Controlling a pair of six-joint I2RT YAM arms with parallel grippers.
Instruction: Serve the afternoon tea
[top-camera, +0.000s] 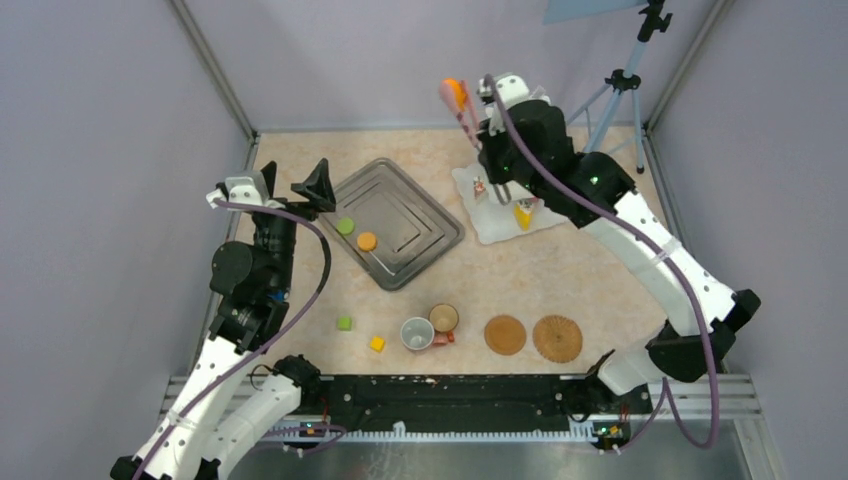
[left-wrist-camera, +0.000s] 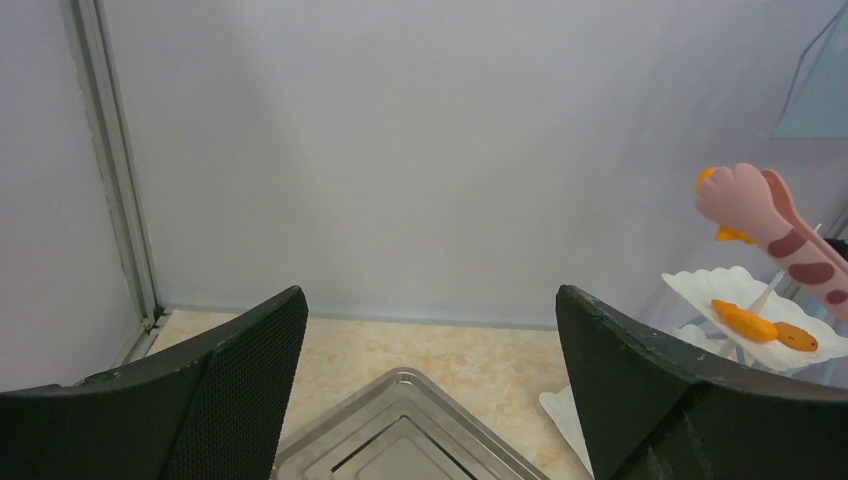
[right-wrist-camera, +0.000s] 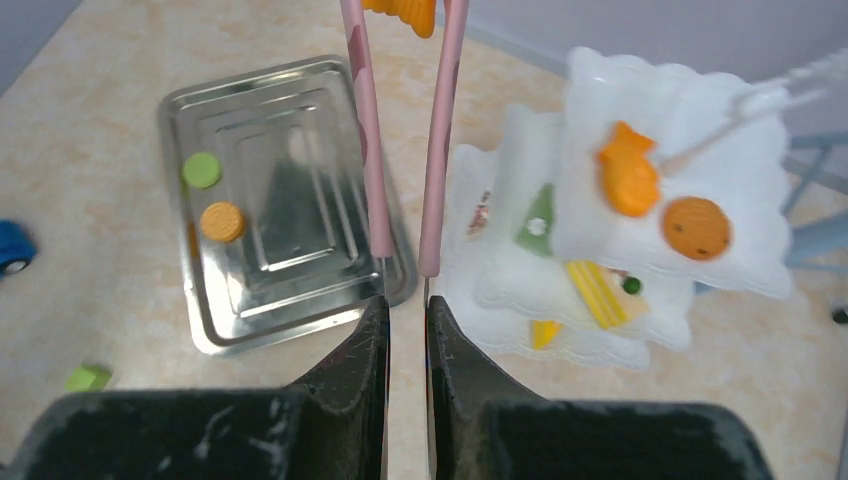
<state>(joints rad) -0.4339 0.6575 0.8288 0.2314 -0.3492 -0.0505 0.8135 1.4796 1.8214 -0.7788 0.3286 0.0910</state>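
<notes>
Pink tongs (right-wrist-camera: 360, 130) sit pinched in the right jaws, which are closed on the handles. The tong tips carry an orange pastry (right-wrist-camera: 405, 12) in the air, just to the tray side of the stand (right-wrist-camera: 620, 80). The top tier bears an orange fish (right-wrist-camera: 627, 170) and an orange round (right-wrist-camera: 696, 227). Lower tiers show a green bit (right-wrist-camera: 538, 222) and a yellow wedge (right-wrist-camera: 597, 292).

The step in hand looks like loading the stand, one pastry per trip with the tongs. The next move, as I judge it, is to bring the tips over a bare patch of a tier and lower them until the pastry is close to the surface. Easing the squeeze would then let the tongs spring apart. The stand's upright post and the pieces already placed crowd the top tier, so the approach wants to come from its open side.

The left jaws are spread wide and hold nothing, hovering by the left corner of the tray (top-camera: 420, 245). A green round (top-camera: 345, 226) and a second round (top-camera: 367, 241) lie there, not yet served. At the front of the bench (top-camera: 560, 270) the two cups (top-camera: 417, 333) stand just beside each other. They are near the two bare mats (top-camera: 505, 335) but not on them, so a good share of the task looks undone
</notes>
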